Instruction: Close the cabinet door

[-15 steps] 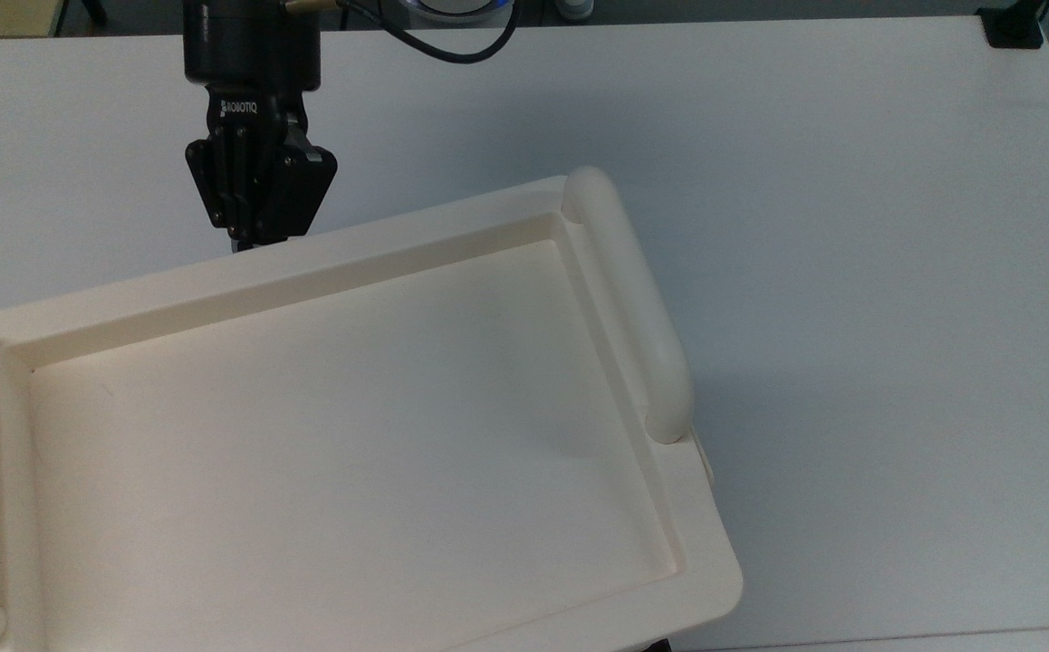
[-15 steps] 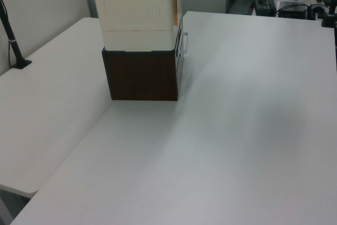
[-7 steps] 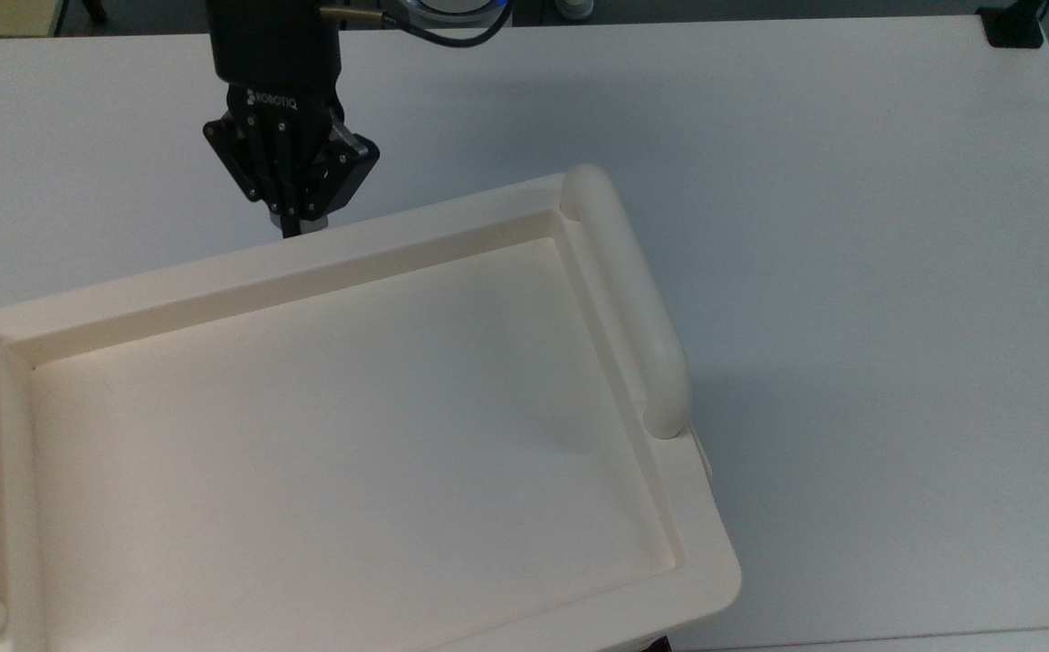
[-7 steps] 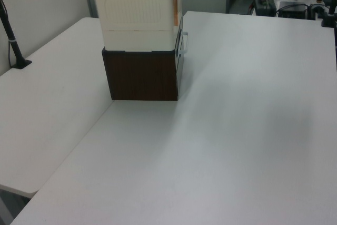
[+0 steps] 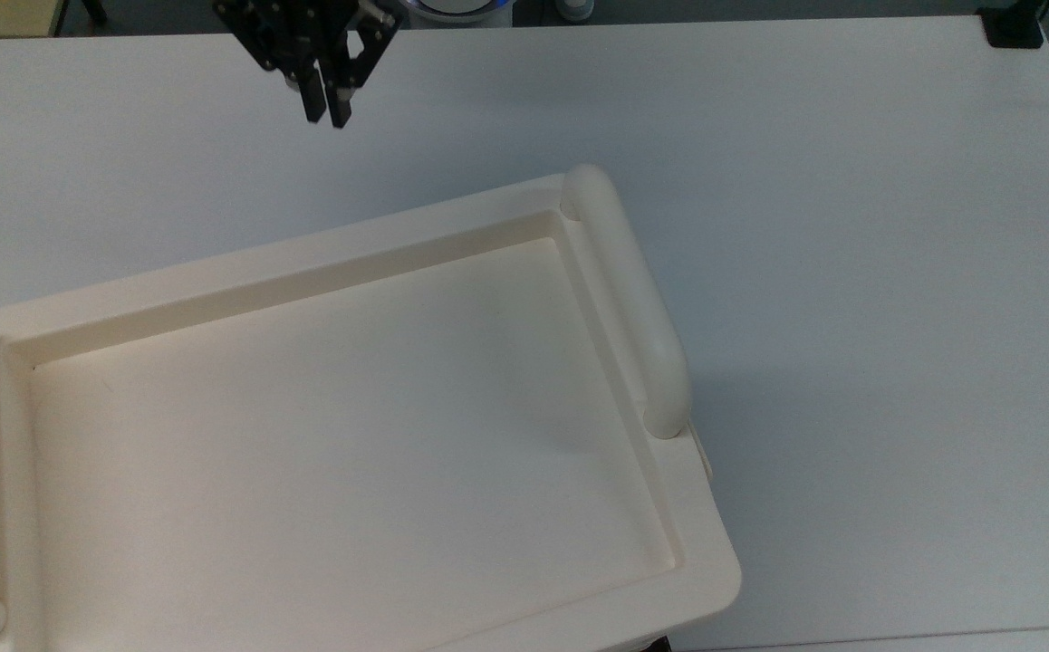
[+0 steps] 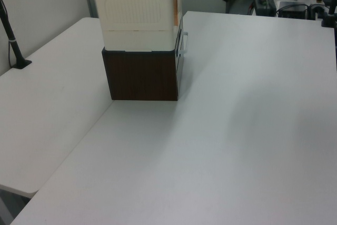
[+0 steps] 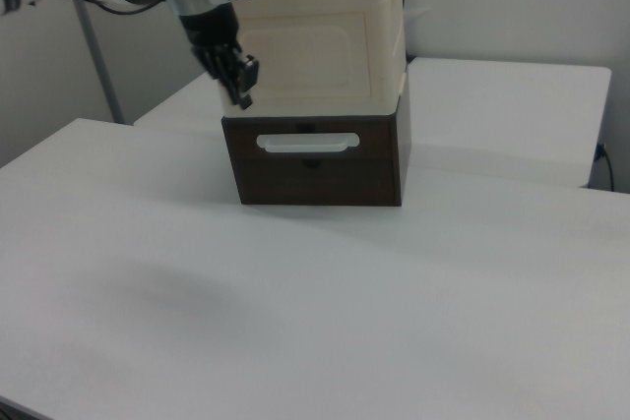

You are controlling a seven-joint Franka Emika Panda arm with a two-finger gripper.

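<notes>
The cream cabinet (image 7: pixel 325 36) stands on a dark brown drawer box (image 7: pixel 374 169). In the right view its door (image 7: pixel 315 51), a cream panel with a recessed field, lies flush with the cabinet's front. From the top view I see the cabinet's recessed tray top (image 5: pixel 307 258) with a rounded bar handle (image 5: pixel 629 299). My gripper (image 5: pixel 325 116) is slightly open with nothing in it, hanging over bare table beyond the cabinet's far rim. In the right view my gripper (image 7: pixel 241 93) hangs in front of the cabinet's left front corner, apart from the door.
A white handle (image 7: pixel 307 143) runs across the brown box's drawer. The white table (image 5: pixel 851 272) spreads wide on the top view's right. In the left view the cabinet (image 6: pixel 137 9) stands on the brown box (image 6: pixel 142 75) at the back left, with open tabletop (image 6: pixel 237 130) in front.
My gripper has drawn away from the cabinet's far rim, toward the top view's upper edge and slightly right. In the left view it has moved right. The cabinet has not moved.
</notes>
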